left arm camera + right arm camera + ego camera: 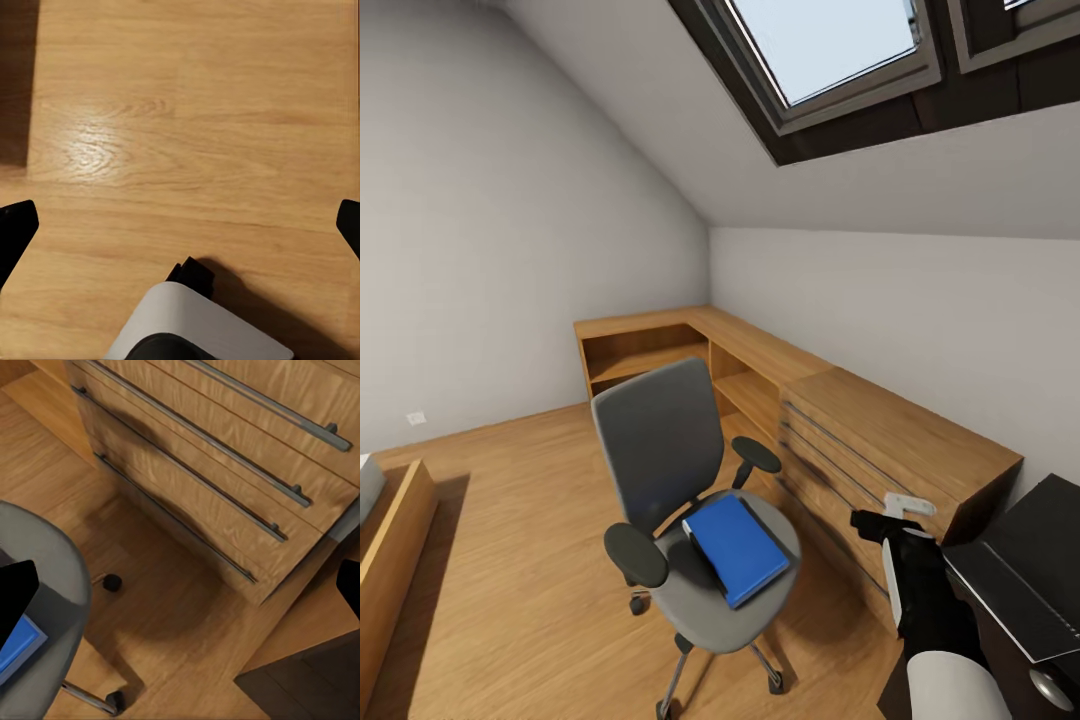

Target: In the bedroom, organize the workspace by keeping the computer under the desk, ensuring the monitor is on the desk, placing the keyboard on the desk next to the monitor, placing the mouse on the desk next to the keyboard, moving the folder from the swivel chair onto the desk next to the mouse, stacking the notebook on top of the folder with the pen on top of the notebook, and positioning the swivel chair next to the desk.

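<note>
1. At the lower right edge of my head view, the desk (1050, 540) is cut off, showing one glossy black corner with a slim dark strip on it that I cannot identify.
2. Beside it stands the light wooden drawer cabinet (890, 440); the swivel chair (660, 440) is just in front of that cabinet.
3. On the chair seat lies the blue folder (738, 548); my right wrist view catches only its corner (19, 649).
4. My right gripper (184, 585) is spread wide, empty, over the floor (172, 607) between chair and cabinet.
5. My left gripper (180, 217) is likewise spread wide, holding nothing, above bare floor.
</note>
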{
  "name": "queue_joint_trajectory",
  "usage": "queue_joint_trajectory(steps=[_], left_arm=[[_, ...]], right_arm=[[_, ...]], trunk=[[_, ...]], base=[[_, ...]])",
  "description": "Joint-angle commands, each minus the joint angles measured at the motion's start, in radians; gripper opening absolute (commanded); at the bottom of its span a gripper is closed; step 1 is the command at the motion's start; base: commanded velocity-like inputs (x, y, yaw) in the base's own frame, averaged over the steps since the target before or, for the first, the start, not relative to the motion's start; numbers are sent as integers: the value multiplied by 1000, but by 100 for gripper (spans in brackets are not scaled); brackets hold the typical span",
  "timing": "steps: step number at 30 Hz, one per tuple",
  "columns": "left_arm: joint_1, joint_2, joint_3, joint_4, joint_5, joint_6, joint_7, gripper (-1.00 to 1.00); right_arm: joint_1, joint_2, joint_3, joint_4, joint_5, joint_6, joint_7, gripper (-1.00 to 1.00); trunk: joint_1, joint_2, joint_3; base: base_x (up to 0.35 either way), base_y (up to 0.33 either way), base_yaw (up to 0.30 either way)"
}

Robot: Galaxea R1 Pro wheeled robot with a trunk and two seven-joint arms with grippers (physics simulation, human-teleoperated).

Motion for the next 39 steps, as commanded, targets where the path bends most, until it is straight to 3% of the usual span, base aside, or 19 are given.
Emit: queue_joint_trajectory(steps=[1, 9, 23, 39], left_arm=[[0, 1, -8, 0, 10, -5, 4, 100], [0, 1, -19, 1, 11, -76, 3, 100], [0, 4, -19, 2, 11, -78, 3, 100], [0, 3, -21, 2, 11, -78, 3, 100]], right_arm=[[-1, 1, -1, -2, 4, 5, 1, 100], [-1, 3, 1, -1, 2, 4, -4, 100], [-1, 4, 1, 2, 5, 2, -5, 100], [-1, 3, 3, 22, 5, -34, -4, 100]], trunk=[[0, -1, -1], [0, -1, -1], [0, -1, -1], [0, -1, -6]], base=[[0, 0, 0], [0, 0, 42], [203, 99, 270], [17, 2, 211]])
